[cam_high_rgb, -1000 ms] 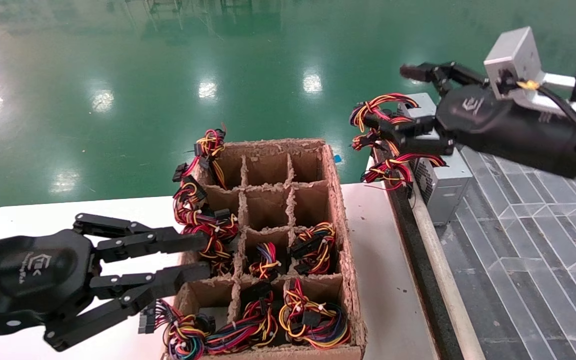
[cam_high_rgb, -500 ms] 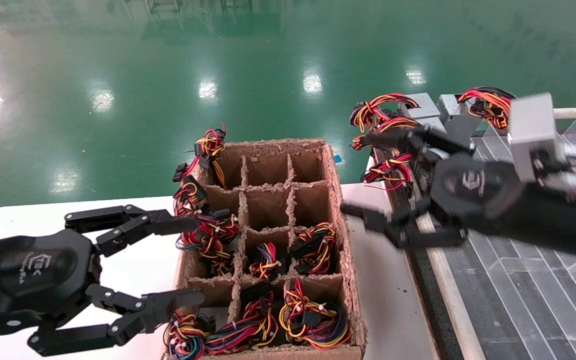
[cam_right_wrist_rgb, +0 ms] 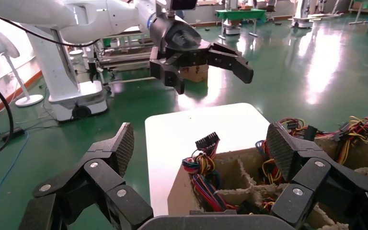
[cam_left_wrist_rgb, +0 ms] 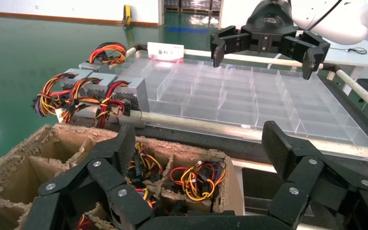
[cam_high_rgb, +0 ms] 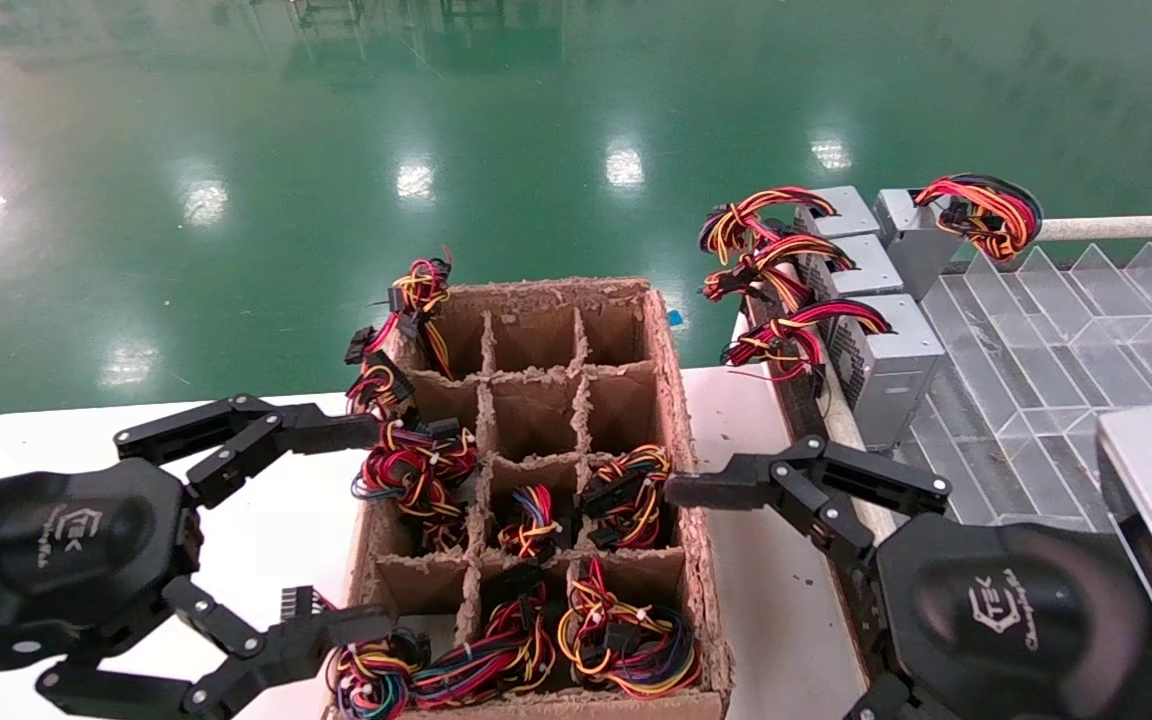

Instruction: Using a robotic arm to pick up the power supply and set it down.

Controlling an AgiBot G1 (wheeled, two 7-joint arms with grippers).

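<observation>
Both tools gaping wide, gripping nothing: left tool (cam_high_rgb: pixel 336 530) hovering at the divided cardboard box's (cam_high_rgb: pixel 681 440) near-left cells, right tool (cam_high_rgb: pixel 776 590) hanging at its near-right, over the white surface (cam_high_rgb: pixel 766 580). Farther right, power supply (cam_high_rgb: pixel 886 360) sitting on the clear tray (cam_high_rgb: pixel 1036 330), nearest of four grey boxes.

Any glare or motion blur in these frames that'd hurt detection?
Head view: bright lamp reflections on the green floor, hottest at the left edge; grippers, cardboard box and power supplies sharp. Left wrist view: a glint on the clear tray. Right wrist view: strong floor glare, white table nearly washed out.
</observation>
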